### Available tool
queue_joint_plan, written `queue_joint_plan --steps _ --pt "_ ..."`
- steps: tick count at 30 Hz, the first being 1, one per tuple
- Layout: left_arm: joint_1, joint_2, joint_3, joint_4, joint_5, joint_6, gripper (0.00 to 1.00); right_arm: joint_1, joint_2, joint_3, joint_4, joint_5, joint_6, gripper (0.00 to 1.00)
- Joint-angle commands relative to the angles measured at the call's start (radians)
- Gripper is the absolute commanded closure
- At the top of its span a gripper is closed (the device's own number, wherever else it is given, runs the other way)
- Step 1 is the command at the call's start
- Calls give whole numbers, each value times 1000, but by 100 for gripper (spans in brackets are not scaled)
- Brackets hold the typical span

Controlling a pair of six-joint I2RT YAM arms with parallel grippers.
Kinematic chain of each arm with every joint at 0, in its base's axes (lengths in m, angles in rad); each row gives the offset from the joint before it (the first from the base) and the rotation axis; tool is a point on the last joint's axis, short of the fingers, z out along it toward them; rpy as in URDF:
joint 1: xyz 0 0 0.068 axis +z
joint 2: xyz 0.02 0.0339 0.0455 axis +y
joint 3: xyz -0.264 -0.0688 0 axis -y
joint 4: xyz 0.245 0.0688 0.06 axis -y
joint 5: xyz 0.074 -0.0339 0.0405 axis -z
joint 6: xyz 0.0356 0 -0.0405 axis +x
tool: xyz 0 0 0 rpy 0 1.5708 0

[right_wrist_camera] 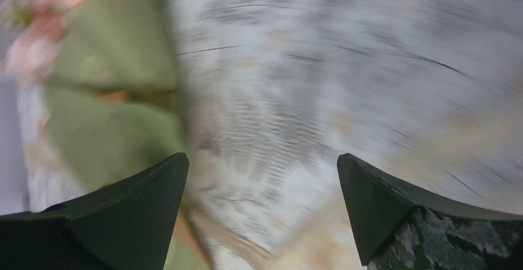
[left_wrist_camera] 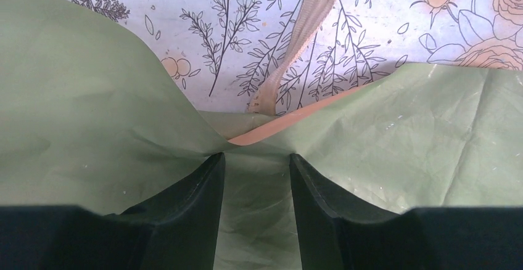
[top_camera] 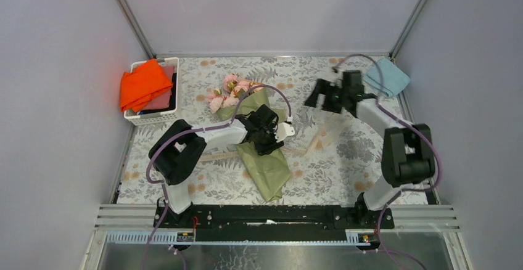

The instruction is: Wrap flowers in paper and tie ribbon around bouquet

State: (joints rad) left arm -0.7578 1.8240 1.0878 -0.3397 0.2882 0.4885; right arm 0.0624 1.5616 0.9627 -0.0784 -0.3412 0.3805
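Wrapping looked done: the bouquet (top_camera: 266,166) lay as an olive cone, with the left gripper (left_wrist_camera: 256,157) clamped on its waist. The ribbon (left_wrist_camera: 296,48) trailed loose from under the bouquet, untied. Beyond, right of the bouquet's flowers (top_camera: 228,92), the right gripper (right_wrist_camera: 262,165) hung wide, empty.

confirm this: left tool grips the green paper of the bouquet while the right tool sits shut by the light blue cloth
No. The right tool is open, not shut: the right wrist view shows its fingers wide apart with nothing between. The rest stands: the left tool grips the green paper of the bouquet, and the right tool is by the light blue cloth.
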Motion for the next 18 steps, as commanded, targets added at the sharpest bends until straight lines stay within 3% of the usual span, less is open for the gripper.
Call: queue_joint_plan --steps 1,5,12,15,18 --pt "-19 35 -36 -1 -35 30 50 247 200 252 -44 -380 -221 0" --pt "-21 28 -44 0 -33 27 49 288 392 384 7 -365 -218 0" --pt "-23 30 -49 -2 -41 44 49 374 624 507 37 -487 -266 0" --pt "-22 29 -53 -14 -35 52 49 393 703 529 168 -487 -163 2" --pt "-22 16 -63 -24 -39 65 49 395 764 533 330 -508 -18 12"
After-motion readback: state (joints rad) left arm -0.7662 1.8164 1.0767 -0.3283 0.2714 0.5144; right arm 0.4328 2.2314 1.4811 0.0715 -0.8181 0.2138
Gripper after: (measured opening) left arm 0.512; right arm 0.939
